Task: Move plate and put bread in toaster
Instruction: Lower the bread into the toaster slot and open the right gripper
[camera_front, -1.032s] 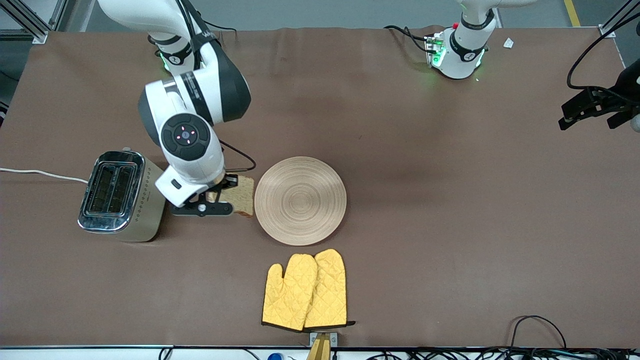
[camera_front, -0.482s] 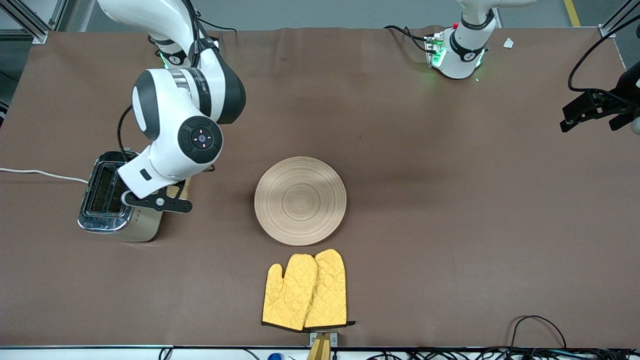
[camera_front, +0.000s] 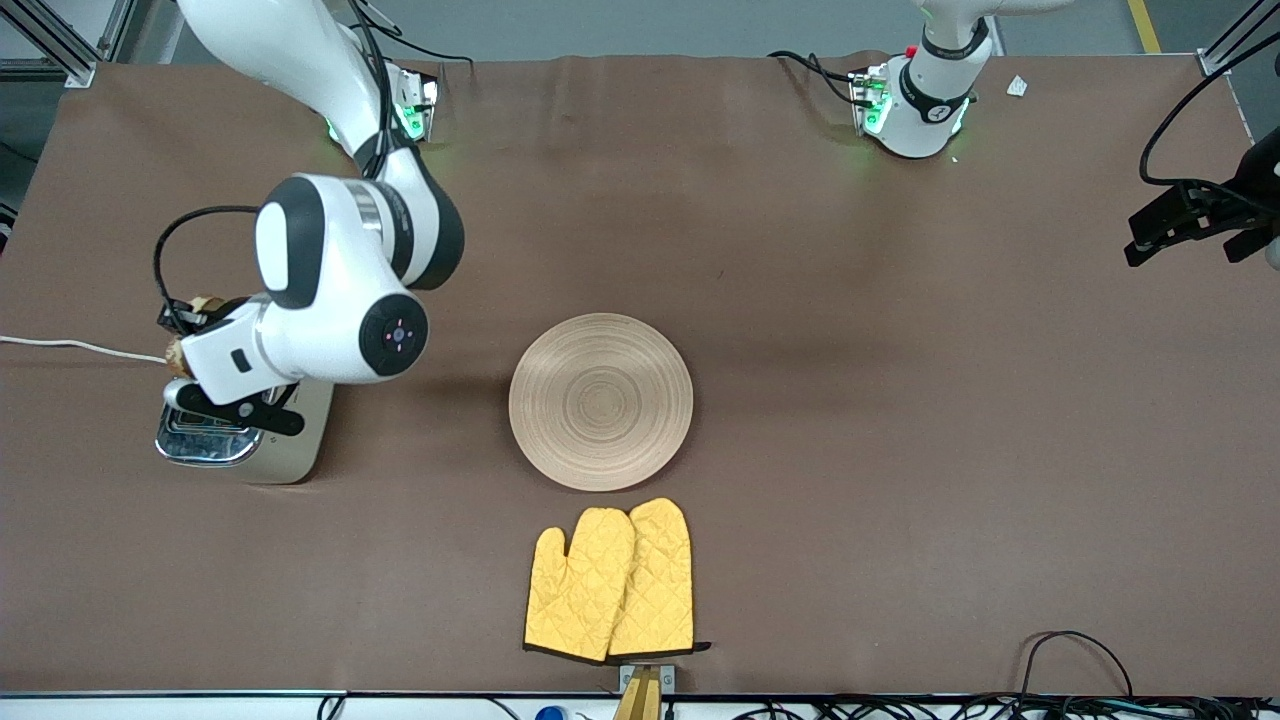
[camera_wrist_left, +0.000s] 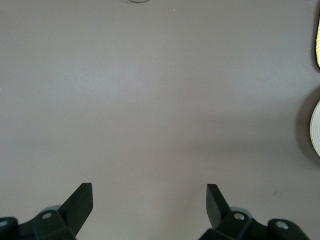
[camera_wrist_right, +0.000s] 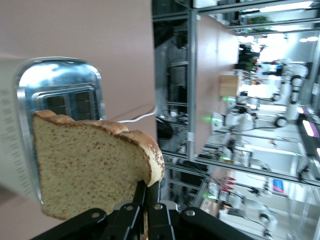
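Right gripper (camera_wrist_right: 146, 210): jaws clenched on the bread (camera_wrist_right: 90, 167), pinching one crust edge; slice hangs over the toaster (camera_front: 240, 440), which stands at the right arm's end of the worktop (camera_front: 900, 400), roughly 9 o'clock from the plate (camera_front: 600, 401). In the right wrist view the slots show just past the slice.

Handling, judged: bread is light, soft, crumbly. A hard pinch will dent or tear it; a grip at the crust, the firmest part, looks right. Held by one edge it may sag or swing, so it should go in edge-first and square to the slot. Toaster top is shiny chrome, likely slick.

Left gripper (camera_wrist_left: 149, 200): jaws released, empty, over bare worktop at the left arm's end; arm waits.

Plate: mid-worktop, empty. Mitts (camera_front: 610, 582) at 6 o'clock from it.
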